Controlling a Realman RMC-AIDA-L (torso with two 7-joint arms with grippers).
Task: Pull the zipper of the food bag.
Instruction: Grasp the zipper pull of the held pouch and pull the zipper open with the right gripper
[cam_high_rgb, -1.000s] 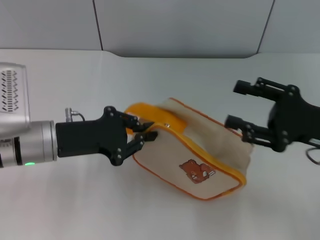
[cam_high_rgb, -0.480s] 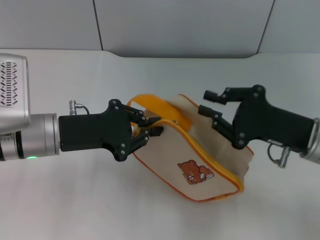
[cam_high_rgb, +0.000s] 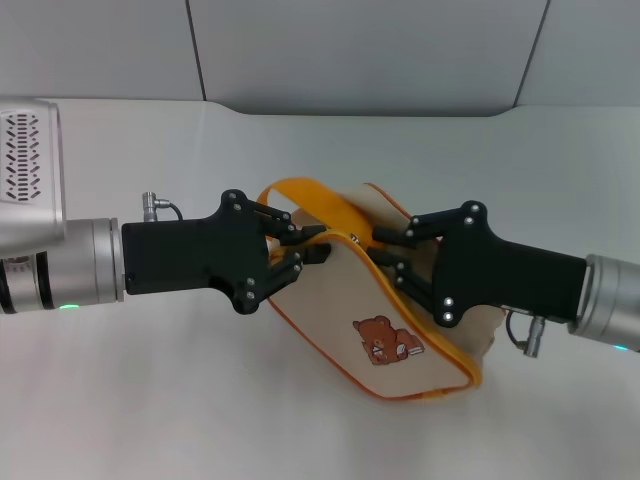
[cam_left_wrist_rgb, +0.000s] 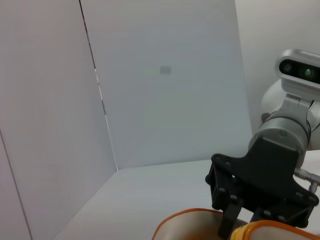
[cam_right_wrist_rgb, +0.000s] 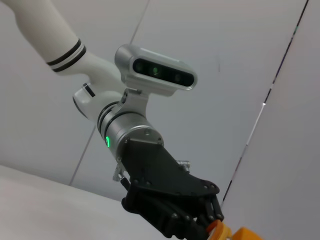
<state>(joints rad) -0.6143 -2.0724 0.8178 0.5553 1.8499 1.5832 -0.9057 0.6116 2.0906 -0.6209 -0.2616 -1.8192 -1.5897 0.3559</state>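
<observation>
The food bag (cam_high_rgb: 345, 305), a cream pouch with orange piping and a brown bear print (cam_high_rgb: 385, 340), lies tilted on the white table (cam_high_rgb: 150, 400). Its wide orange strap loop (cam_high_rgb: 300, 195) arches over the left end. My left gripper (cam_high_rgb: 300, 256) is shut on the bag's left end under the strap. The zipper (cam_high_rgb: 352, 239) shows as a small silver pull on the top edge. My right gripper (cam_high_rgb: 380, 250) is open, its fingertips behind the top edge just right of the pull. The left wrist view shows the right gripper (cam_left_wrist_rgb: 242, 227) over the bag's orange rim (cam_left_wrist_rgb: 180, 229).
Grey wall panels (cam_high_rgb: 350, 50) stand behind the table. The right wrist view shows the left arm's gripper (cam_right_wrist_rgb: 207, 222) and the arm's wrist camera (cam_right_wrist_rgb: 155, 67) behind it.
My right gripper has moved left from beyond the bag's right end to the top edge beside the zip pull. The left gripper has kept its hold and raised the bag's left end slightly.
</observation>
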